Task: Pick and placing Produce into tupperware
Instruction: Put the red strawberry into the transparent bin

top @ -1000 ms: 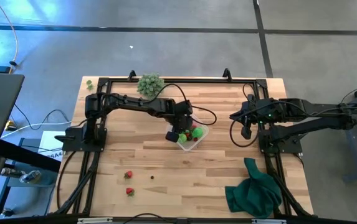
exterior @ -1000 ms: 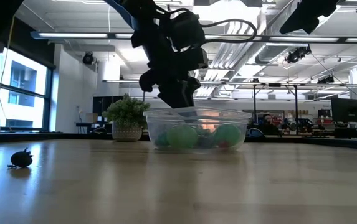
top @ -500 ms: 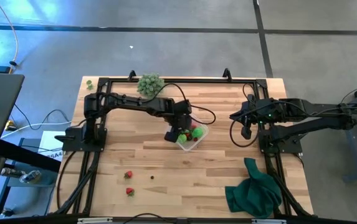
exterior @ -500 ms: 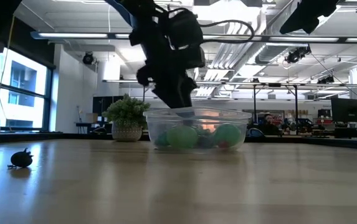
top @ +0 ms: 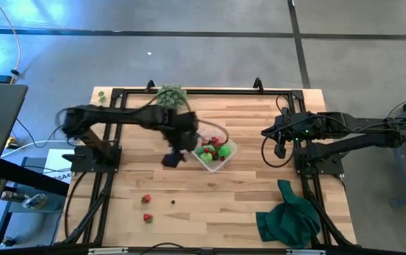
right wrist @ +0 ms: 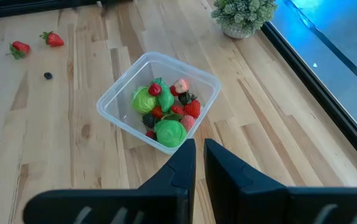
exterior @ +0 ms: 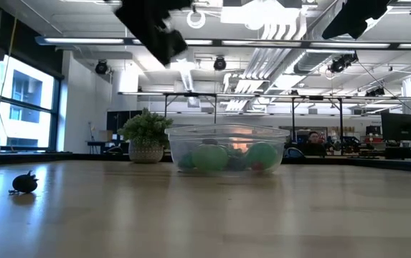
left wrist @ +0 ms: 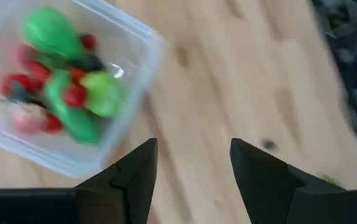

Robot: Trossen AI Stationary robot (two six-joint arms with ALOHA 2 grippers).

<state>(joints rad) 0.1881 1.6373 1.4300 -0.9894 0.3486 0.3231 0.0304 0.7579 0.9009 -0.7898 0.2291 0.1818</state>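
L gripper [top: 172, 157] just beside tupperware [top: 225, 160], on its L side above bare wood; jaws apart, nothing between. Tupperware near table centre, loaded w/ red + green produce [right wrist: 163, 113]. Two strawberries [top: 146, 209] + small dark berry [top: 173, 201] loose near front edge. Risks: low sweep clipping the wall, shoving tub; round pieces rolling off under a misjudged pinch. R gripper [right wrist: 199, 155] parked over R side, pressed shut, empty.

left end effector [top: 172, 157] beside tupperware [top: 215, 151], produce [top: 212, 150] inside
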